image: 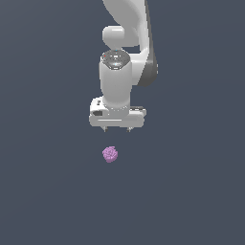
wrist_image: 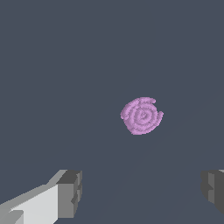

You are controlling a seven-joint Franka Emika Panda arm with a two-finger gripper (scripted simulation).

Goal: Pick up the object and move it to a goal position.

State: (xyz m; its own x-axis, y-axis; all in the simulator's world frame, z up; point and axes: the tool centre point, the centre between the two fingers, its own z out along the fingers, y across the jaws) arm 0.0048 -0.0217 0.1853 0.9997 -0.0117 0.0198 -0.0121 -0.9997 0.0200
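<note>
A: Where is the blob (image: 110,154) now?

B: It lies alone on the dark worktop (image: 43,191), not touched by anything. It is small, pinkish-purple, and almost round, so I see no long axis to turn to.

A: And the pincer (image: 116,129)?

B: It is wide open and holds nothing. In the exterior view the blob is below the fingertips and a little toward the exterior view's left. In the wrist view it is ahead of the two fingers (wrist_image: 70,192), not between them.

A: So what is needed?

B: I think a small shift over the blob first, then straight down.
</note>
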